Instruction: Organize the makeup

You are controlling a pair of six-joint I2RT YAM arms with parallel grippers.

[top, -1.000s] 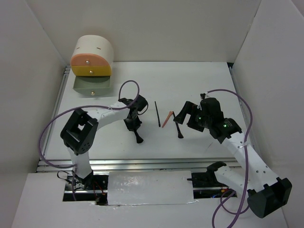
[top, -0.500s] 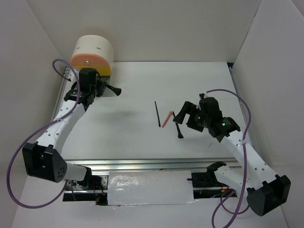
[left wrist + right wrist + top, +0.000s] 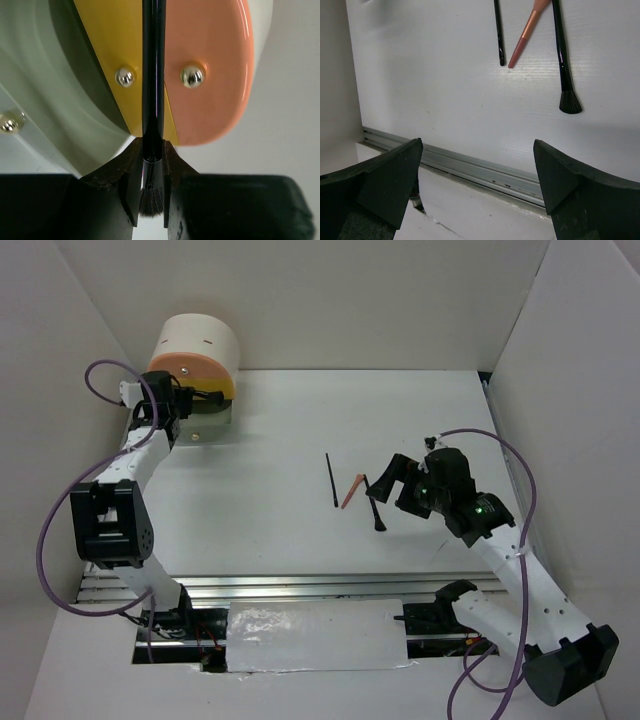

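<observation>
My left gripper (image 3: 190,400) is shut on a black brush (image 3: 152,100) just in front of the round drawer box (image 3: 197,345). In the left wrist view its bristles sit between my fingers (image 3: 125,180), and its handle crosses the yellow drawer front (image 3: 117,45) and the coral drawer front (image 3: 210,60). My right gripper (image 3: 388,478) is open and empty (image 3: 477,185), beside three items in the middle of the table. These are a thin black stick (image 3: 331,480), a coral stick (image 3: 352,490) and a black brush (image 3: 376,505). They also show in the right wrist view: stick (image 3: 498,35), coral stick (image 3: 526,32), brush (image 3: 562,60). No grey case is in view.
The box's pale green bottom drawer (image 3: 40,80) stands pulled out, at the back left of the table (image 3: 215,418). White walls close the table at the left, back and right. A metal rail (image 3: 470,167) runs along the near edge.
My left arm has swung from the middle of the table to the drawer box at the back left, carrying the black brush. The right arm has barely moved.
</observation>
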